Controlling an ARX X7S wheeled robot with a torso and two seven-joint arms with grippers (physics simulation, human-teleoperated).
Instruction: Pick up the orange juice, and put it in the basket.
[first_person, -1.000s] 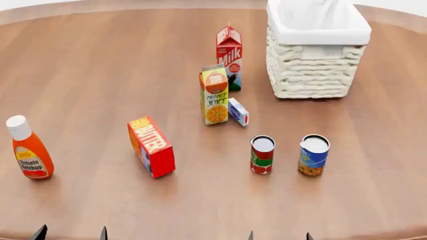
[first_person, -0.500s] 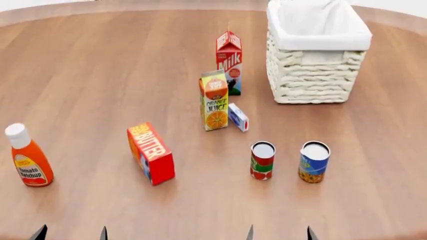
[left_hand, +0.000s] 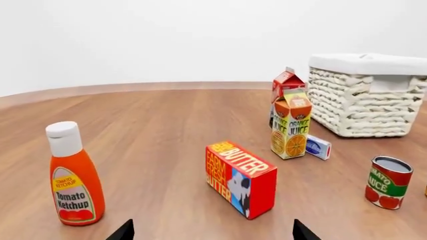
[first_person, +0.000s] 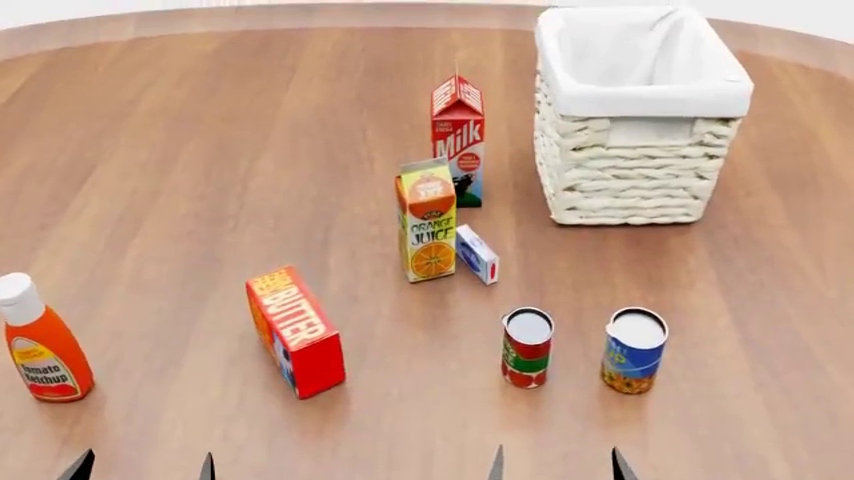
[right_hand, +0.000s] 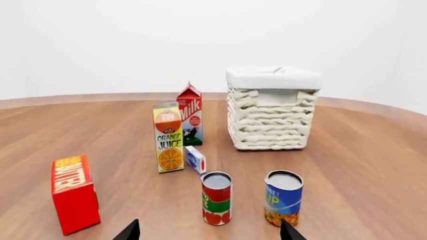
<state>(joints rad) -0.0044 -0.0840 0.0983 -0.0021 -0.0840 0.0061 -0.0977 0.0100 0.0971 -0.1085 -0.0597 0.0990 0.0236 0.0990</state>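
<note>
1. Hanging low at the near edge of the worktop (first_person: 160, 130): left hand (first_person: 140, 466) and right hand (first_person: 554, 464), both spread wide, holding nothing.
2. Well beyond, upright mid-worktop: juice (first_person: 429, 221), just before milk (first_person: 457, 140), small box (first_person: 477, 254) beside, basket (first_person: 638, 150) near.
3. Likely light, stiff yet crushable; best pinched across flat mid-body sides.

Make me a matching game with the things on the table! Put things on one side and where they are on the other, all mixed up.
Things:
1. orange juice
2. basket
3. ketchup bottle
4. butter box

Places, as the head view shows them:
A. far left, near edge of the table
B. far right corner area, behind the two cans
C. just in front of the milk carton, with a small white box beside it
D. between the ketchup and the cans

Pairs: 1-C, 2-B, 3-A, 4-D
</note>
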